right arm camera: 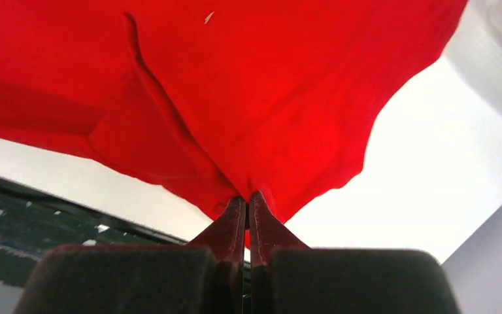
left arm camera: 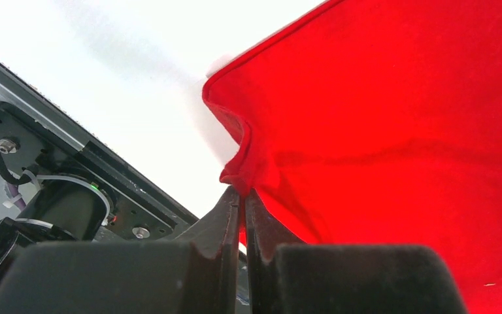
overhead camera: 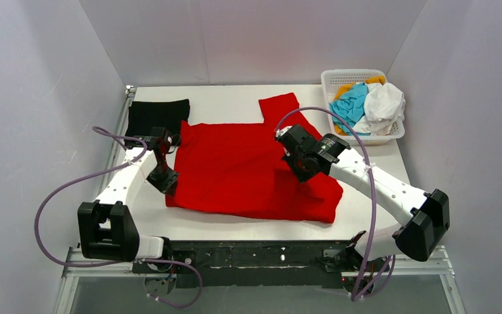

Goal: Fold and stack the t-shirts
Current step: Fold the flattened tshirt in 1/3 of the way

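Nearest, the left pincer (left arm camera: 242,196) fills the bottom of its wrist view. Its fingers are pressed nearly together w/ a bunched bit of the red t-shirt (left arm camera: 399,131) hem nipped at the tips. Cloth fans up & right from the tips. White bench (left arm camera: 124,78) lies to their left, and lower left is the dark base rail (left arm camera: 124,176) w/ screws & a small green light (left arm camera: 95,186).

The right pincer (right arm camera: 247,199) is in the same state: narrow, w/ red cloth gathered between the tips. The shirt spreads above them w/ a folded seam running up-left. Bare bench shows right of the tips, dark rail to the lower left.

From the top cam, the left pincer sits at the shirt's left edge near its front corner. The right pincer is over the shirt's right half, and that arm hides part of the cloth there. The shirt lies spread mid-bench between the two.

Beyond the left pincer, at the far-left corner, is the folded black t-shirt (overhead camera: 157,116), just beside the red one's hem corner. Beyond & right of the right pincer stands the white lattice basket (overhead camera: 353,75), holding a crumpled cyan t-shirt (overhead camera: 353,104), white t-shirt (overhead camera: 385,101) & orange t-shirt (overhead camera: 374,80).

One purple cable (overhead camera: 59,190) loops out left of the left arm. Another arcs over the right pincer, crossing the red sleeve. Grey walls (overhead camera: 39,78) box in the bench on 3 sides.
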{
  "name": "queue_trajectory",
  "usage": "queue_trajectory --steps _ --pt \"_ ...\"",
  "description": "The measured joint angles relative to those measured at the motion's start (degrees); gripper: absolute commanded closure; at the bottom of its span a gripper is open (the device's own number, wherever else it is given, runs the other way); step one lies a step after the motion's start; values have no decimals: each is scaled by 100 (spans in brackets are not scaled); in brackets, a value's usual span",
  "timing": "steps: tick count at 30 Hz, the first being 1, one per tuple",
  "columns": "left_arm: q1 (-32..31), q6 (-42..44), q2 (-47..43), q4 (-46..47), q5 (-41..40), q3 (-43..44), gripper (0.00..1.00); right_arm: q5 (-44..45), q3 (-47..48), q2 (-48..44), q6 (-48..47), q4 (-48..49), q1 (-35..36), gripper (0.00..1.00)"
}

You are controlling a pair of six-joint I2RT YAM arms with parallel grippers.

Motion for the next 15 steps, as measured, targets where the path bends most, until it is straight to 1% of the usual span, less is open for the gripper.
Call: queue_trajectory --steps 6,15 --pt "7 44 496 26 -61 350 100 221 59 212 -551 339 -310 99" --pt "39 105 988 81 -149 804 100 162 422 435 -1338 859 -682 99"
